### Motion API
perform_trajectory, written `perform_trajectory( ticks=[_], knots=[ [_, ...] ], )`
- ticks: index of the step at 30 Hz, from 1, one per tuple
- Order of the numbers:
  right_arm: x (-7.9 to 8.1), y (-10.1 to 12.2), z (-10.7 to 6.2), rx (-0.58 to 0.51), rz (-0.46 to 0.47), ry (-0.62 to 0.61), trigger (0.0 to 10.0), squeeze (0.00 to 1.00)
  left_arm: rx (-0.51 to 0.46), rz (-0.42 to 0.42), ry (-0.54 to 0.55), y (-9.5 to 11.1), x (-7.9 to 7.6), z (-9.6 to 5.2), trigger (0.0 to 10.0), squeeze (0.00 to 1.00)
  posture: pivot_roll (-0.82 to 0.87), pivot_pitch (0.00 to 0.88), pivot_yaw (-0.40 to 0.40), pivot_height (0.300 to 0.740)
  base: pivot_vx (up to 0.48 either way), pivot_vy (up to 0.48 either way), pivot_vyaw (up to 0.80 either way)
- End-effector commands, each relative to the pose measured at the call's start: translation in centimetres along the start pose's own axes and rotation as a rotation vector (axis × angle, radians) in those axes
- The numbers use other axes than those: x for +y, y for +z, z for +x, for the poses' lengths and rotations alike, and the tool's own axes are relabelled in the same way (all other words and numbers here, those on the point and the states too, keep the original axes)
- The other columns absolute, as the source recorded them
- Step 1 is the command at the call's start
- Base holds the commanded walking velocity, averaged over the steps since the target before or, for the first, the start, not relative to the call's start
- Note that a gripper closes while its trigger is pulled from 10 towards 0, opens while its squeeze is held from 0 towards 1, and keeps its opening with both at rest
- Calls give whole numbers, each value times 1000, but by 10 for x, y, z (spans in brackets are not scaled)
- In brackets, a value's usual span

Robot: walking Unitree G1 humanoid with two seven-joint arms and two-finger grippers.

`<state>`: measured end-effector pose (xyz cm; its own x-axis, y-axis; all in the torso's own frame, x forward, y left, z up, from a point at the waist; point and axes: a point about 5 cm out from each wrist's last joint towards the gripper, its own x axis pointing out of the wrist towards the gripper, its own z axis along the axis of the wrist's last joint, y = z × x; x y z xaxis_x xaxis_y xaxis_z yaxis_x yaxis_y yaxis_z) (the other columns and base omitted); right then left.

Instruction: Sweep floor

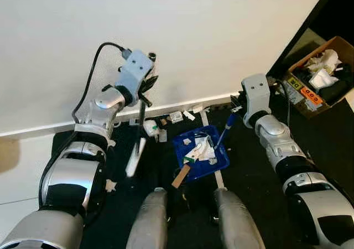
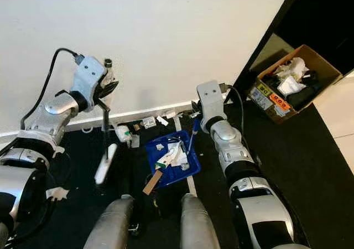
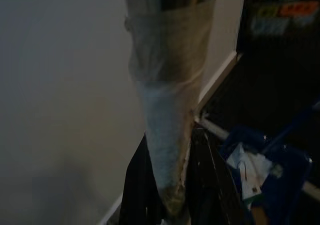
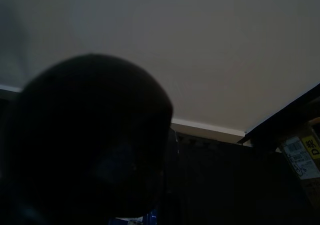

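A blue dustpan (image 1: 202, 152) full of paper scraps sits on the dark floor (image 1: 249, 171) just ahead of the robot's legs. The right claw (image 1: 237, 104) grips its upright handle. The left claw (image 1: 147, 86) clenches a brush (image 1: 136, 155), hanging near the wall (image 1: 182, 33).

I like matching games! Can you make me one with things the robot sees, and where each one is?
Things:
1. blue dustpan
2. cardboard box
3. brush
4. paper scraps

Places:
A. hanging down from the left gripper
B. on the dark floor along the white baseboard
C. on the floor between the two arms, with litter inside it
D. off to the robot's right, by the dark doorway, full of crumpled paper

Pairs: 1-C, 2-D, 3-A, 4-B
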<state>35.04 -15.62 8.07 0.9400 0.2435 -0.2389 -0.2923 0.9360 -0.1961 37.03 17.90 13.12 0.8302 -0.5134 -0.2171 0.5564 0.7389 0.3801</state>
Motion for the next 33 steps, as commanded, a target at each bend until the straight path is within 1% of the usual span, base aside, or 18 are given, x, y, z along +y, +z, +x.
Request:
perform_trajectory(
  ticks=[1,3,4,9,10,12,13,15,16,17,20,21,22,24,26,28,30,33],
  knots=[
    [6,-31,-8,137,-20,20,10000,0,31,5,-13,-7,-6,-1,10000,0,-3,196,-5,740,0,0,0],
    [6,-31,-8,136,-20,21,10000,0,50,-13,-12,-15,-18,2,10000,0,-5,192,-3,740,0,0,0],
    [6,-31,-8,136,-20,21,10000,0,50,-13,-12,-15,-18,2,10000,0,-5,192,-3,740,0,0,0],
    [5,-32,-9,138,-26,20,10000,0,27,-106,45,-15,-58,22,10000,0,-9,189,-4,740,0,0,0],
    [5,-32,-9,138,-26,20,10000,0,27,-106,45,-15,-58,22,10000,0,-9,189,-4,740,0,0,0],
    [5,-32,-9,138,-27,20,10000,0,14,-135,55,-11,-68,29,10000,0,-10,188,-2,740,0,0,0],
    [5,-32,-9,138,-27,20,10000,0,14,-135,55,-11,-68,29,10000,0,-10,188,-2,740,0,0,0],
    [5,-32,-9,138,-28,20,10000,0,5,-147,56,-8,-74,32,10000,0,-11,188,-1,740,0,0,0],
    [5,-32,-9,138,-29,20,10000,0,-6,-163,72,-3,-82,38,10000,0,-13,189,1,740,0,0,0],
    [5,-32,-9,138,-29,20,10000,0,-6,-163,72,-3,-82,38,10000,0,-13,189,1,740,0,0,0],
    [5,-33,-10,139,-29,19,10000,0,-39,-235,129,14,-99,52,10000,0,-15,193,6,740,0,0,0],
    [5,-33,-10,139,-29,19,10000,0,-39,-235,129,14,-99,52,10000,0,-15,193,6,740,0,0,0],
    [5,-34,-11,140,-28,18,10000,0,-56,-266,137,24,-107,59,10000,0,-16,199,10,740,0,0,0],
    [5,-35,-11,141,-27,17,10000,0,-64,-285,133,30,-115,63,10000,0,-16,200,11,740,0,0,0],
    [5,-35,-11,142,-27,16,10000,0,-66,-294,130,32,-117,64,10000,0,-16,200,11,740,0,0,0],
    [6,-36,-11,143,-26,16,10000,0,-66,-326,120,36,-126,68,10000,0,-17,202,13,740,0,0,0],
    [6,-36,-12,144,-25,15,10000,0,-73,-328,131,40,-132,70,10000,0,-18,204,14,740,0,0,0],
    [6,-36,-12,144,-24,14,10000,0,-83,-327,143,43,-132,70,10000,0,-20,204,15,740,0,0,0]
  ],
)
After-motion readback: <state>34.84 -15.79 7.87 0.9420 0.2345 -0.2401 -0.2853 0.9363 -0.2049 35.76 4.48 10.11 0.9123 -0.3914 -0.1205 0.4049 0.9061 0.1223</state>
